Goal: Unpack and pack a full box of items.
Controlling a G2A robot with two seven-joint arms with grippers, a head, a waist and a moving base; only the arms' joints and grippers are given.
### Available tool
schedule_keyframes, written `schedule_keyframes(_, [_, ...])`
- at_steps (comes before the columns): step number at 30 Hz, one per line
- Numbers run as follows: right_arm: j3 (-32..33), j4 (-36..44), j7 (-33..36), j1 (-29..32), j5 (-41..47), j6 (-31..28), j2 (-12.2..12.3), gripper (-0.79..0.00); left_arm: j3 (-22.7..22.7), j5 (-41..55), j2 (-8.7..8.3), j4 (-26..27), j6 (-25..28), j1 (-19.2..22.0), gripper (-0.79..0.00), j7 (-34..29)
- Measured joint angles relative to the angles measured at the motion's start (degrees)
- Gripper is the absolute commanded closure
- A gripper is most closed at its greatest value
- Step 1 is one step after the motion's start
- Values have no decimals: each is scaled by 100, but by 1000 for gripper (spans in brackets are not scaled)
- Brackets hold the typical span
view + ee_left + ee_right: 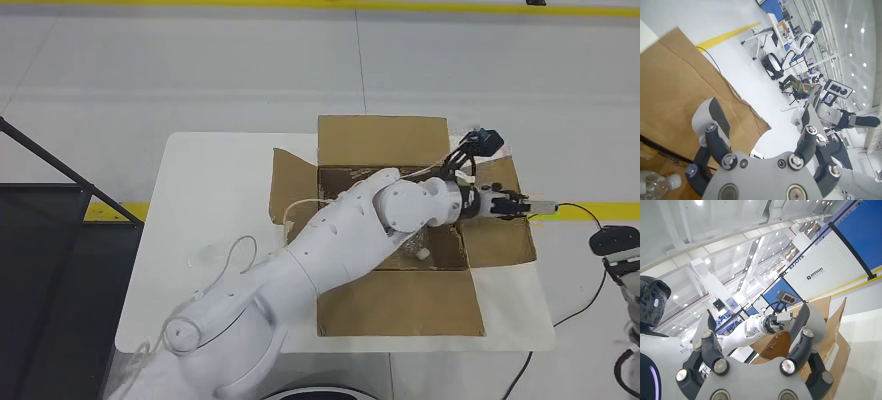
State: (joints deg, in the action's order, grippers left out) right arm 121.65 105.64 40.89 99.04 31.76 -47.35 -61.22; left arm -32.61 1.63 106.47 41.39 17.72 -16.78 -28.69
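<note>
Left gripper hung wide open, empty, over a box flap. Its arm covered most contents besides a bottle. Right gripper gaped empty near the box.

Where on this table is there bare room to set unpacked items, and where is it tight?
The widest bare patch of table lies between its left edge and the left flap of the box. A narrow strip runs outside the near flap. Crowded: the box opening, crossed by the left arm, and the right flap under the left hand.
</note>
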Motion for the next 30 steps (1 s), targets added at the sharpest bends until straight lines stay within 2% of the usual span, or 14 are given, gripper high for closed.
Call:
schedule_keyframes(2, [-17,87,16,-36,-52,66,4,-785,-218,-161,-133,254,-10,-56,-785,47])
schedule_keyframes(5, [-95,219,35,-117,-159,192,10,-785,-671,-555,-419,952,-183,-319,-785,96])
schedule_keyframes(8, [-228,353,54,-237,-303,343,18,-785,-1293,-1070,-777,2061,-489,-866,-785,-49])
schedule_keyframes(11, [-385,429,38,-373,-478,525,25,-785,-2071,-1677,-1146,3542,-883,-1750,-785,-363])
schedule_keyframes(12, [-436,422,16,-435,-572,611,28,-785,-2378,-1899,-1271,4173,-1011,-2163,-785,-513])
schedule_keyframes(15, [-577,386,-45,-584,-826,849,36,-785,-3036,-2287,-1497,5576,-1163,-3147,-785,-825])
schedule_keyframes(18, [-740,406,-73,-703,-1030,1066,42,-785,-3527,-2438,-1633,6631,-1099,-3960,-785,-955])
schedule_keyframes(21, [-912,377,-138,-824,-1248,1288,45,-785,-3915,-2466,-1729,7337,-955,-4614,-785,-991])
schedule_keyframes(24, [-1064,209,-295,-1016,-1684,1545,51,-785,-4263,-2446,-1808,7783,-813,-5162,-785,-982])
schedule_keyframes(30, [-1428,-386,-501,-1398,-2301,1949,56,-785,-4732,-2301,-1923,8192,-452,-5999,-785,-919])
